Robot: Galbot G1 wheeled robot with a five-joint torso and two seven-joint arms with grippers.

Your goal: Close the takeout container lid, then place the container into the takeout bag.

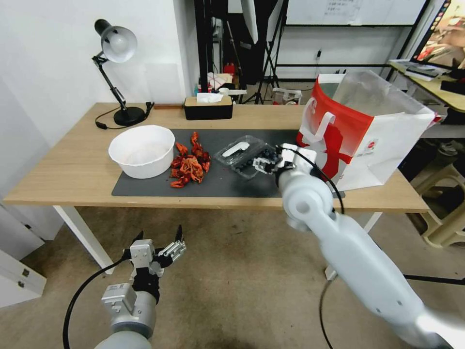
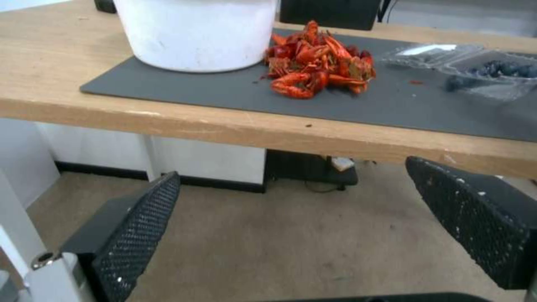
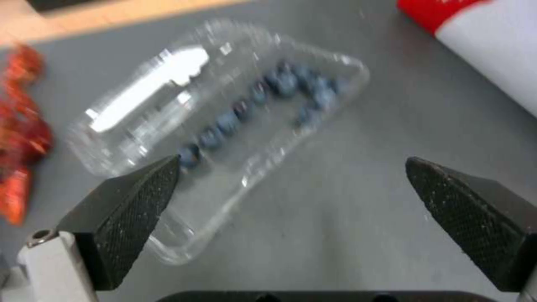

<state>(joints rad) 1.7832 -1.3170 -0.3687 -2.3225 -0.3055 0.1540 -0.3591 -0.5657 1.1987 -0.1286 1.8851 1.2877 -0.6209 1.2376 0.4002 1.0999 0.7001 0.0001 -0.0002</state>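
The takeout container (image 1: 246, 158) lies open on the dark mat, blueberries in one half (image 3: 263, 126). Its lid (image 1: 236, 148) with the white label (image 3: 151, 86) lies flat beside it. My right gripper (image 1: 265, 164) hovers open just above the container's berry side, one finger (image 3: 134, 201) over its edge, nothing held. The takeout bag (image 1: 361, 131), red and white with a clear liner, stands open at the table's right, close behind the right wrist. My left gripper (image 1: 160, 247) hangs open below the table's front edge, far from the container (image 2: 492, 73).
A white bowl (image 1: 142, 150) and a pile of red crayfish shells (image 1: 190, 165) sit on the mat (image 1: 145, 186) left of the container. A black tissue box (image 1: 208, 107) and a desk lamp (image 1: 118, 72) stand at the back. Stools stand at the right.
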